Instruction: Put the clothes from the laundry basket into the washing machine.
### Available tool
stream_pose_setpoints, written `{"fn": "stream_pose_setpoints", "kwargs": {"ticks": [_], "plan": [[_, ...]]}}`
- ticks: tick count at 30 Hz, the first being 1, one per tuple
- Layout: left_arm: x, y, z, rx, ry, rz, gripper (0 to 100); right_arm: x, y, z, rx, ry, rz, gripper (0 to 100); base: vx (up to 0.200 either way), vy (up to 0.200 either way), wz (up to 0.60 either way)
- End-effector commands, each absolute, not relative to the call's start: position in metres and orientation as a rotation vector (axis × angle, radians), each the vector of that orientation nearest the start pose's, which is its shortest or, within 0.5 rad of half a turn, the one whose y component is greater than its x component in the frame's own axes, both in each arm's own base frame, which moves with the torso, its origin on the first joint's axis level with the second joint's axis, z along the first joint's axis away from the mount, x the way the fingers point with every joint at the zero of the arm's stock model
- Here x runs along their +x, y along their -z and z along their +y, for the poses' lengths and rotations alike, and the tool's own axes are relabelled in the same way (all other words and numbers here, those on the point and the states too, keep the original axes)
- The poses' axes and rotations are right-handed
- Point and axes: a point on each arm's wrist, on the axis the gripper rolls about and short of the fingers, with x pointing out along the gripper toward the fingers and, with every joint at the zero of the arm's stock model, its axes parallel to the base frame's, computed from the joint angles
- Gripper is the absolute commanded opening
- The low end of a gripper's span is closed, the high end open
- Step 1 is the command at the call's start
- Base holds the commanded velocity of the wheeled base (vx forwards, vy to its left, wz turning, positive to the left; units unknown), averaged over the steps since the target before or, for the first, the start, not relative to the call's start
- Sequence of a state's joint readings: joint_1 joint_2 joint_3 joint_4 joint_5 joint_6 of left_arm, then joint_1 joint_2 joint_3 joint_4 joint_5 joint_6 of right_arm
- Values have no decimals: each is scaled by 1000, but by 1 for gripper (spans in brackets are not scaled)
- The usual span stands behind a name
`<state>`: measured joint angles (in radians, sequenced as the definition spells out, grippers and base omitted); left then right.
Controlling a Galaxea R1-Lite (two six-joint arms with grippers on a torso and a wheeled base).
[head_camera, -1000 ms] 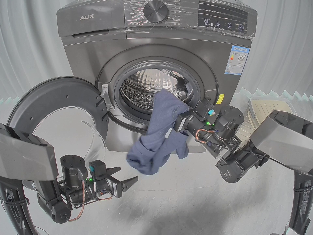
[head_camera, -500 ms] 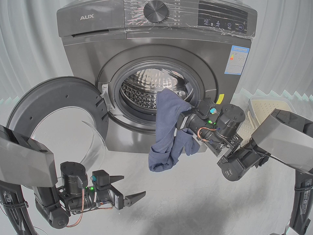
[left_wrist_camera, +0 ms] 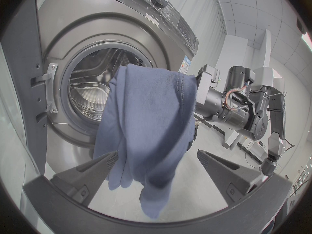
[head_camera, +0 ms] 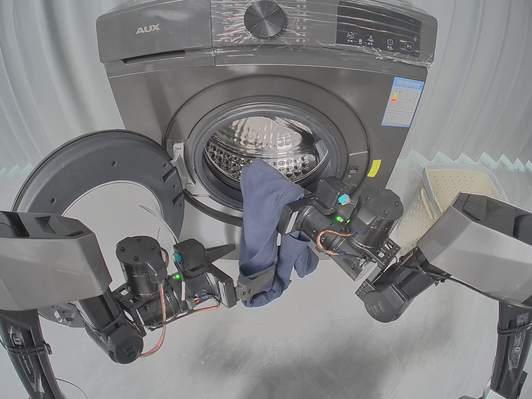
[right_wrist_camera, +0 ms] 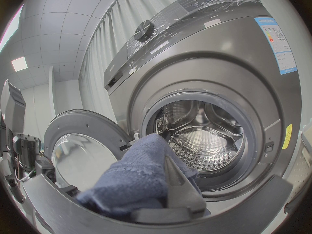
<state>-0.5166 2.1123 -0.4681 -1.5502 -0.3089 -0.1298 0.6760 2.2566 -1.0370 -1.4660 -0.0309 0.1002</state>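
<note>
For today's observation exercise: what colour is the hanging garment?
The garment is plain slate blue, clearest in the left wrist view.

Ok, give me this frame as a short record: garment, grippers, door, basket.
blue garment: hanging before the washing machine opening, not yet in the drum
right gripper: shut on the garment's upper part
left gripper: open, fingers either side of the garment's lower end
door: open, swung to the robot's left
laundry basket: beside the machine, on the robot's right

Test lab, curtained walls (head_camera: 44, 56), wrapped washing machine (head_camera: 160, 90)
</note>
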Motion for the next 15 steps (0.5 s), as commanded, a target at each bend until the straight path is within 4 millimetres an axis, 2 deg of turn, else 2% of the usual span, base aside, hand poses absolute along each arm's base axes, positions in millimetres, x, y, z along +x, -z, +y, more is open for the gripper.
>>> {"fn": "stream_pose_setpoints", "kwargs": {"ticks": [1,10,15], "plan": [[284,-61,-170,-112,818,144,100,323,-116,270,184,-675,-194,0,0,0,0],[309,-49,-182,-106,803,111,100,313,-117,280,192,-685,-190,0,0,0,0],[315,-47,-189,-107,789,94,100,308,-117,286,203,-699,-184,0,0,0,0]]}}
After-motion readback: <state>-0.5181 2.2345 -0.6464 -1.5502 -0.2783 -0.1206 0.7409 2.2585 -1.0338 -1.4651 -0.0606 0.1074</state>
